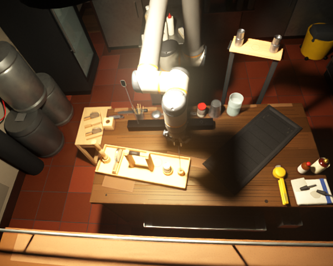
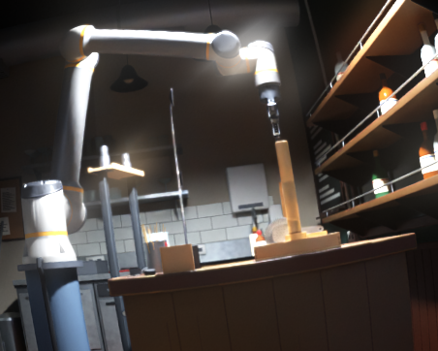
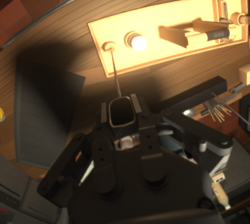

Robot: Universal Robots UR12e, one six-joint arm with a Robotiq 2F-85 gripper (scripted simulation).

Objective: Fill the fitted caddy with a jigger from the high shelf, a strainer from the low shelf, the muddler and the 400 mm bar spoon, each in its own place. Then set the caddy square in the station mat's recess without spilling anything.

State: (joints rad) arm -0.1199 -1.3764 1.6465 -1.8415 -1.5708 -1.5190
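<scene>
The wooden caddy [image 1: 142, 166] lies on the left half of the bar top, with the muddler [image 1: 101, 153] upright at its left end and a strainer [image 1: 118, 159] beside it. A jigger [image 1: 167, 167] stands in its round seat near the right end. A thin bar spoon [image 1: 179, 159] stands upright with its lower end in the small round socket [image 3: 108, 46] at the caddy's right end. A second long spoon [image 1: 129, 98] stands in the black rail at the back. My gripper [image 3: 121, 108], straight above the socket, is open around the bar spoon's top.
The dark station mat [image 1: 254, 143] lies angled on the right half of the bar top. A black rail [image 1: 169, 124] and cups stand behind the caddy. A low shelf [image 1: 90, 126] with strainers sits at the left edge, a high shelf [image 1: 255, 47] with jiggers stands behind.
</scene>
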